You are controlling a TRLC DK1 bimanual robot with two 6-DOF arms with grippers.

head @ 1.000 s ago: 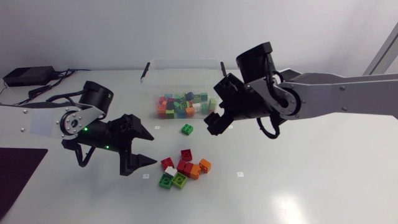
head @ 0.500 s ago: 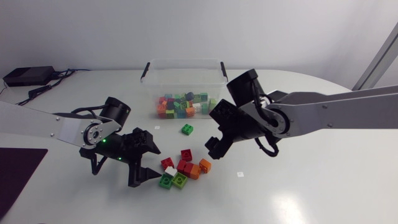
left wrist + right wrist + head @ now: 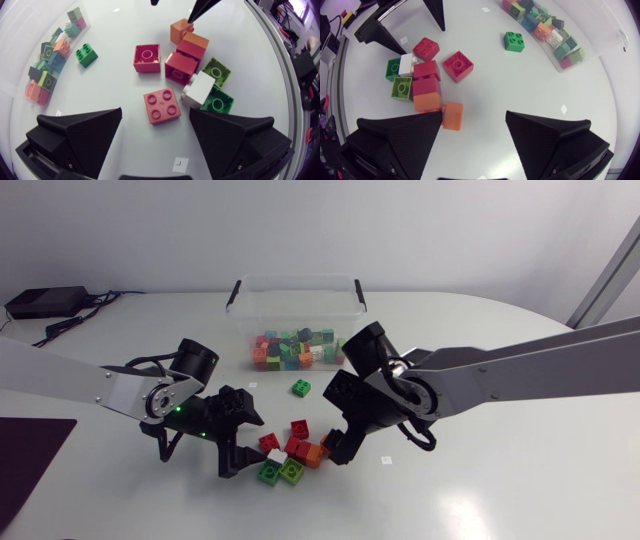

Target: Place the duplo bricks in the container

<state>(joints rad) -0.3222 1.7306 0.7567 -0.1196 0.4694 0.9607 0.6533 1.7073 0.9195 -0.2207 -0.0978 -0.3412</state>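
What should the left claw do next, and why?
Probably lower the left gripper straight down and close on the red brick. Its fingers are open, and that brick lies studs up between their tips, on the table, not yet in the container.

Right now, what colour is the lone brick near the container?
The lone brick is green, clearest in right wrist view.
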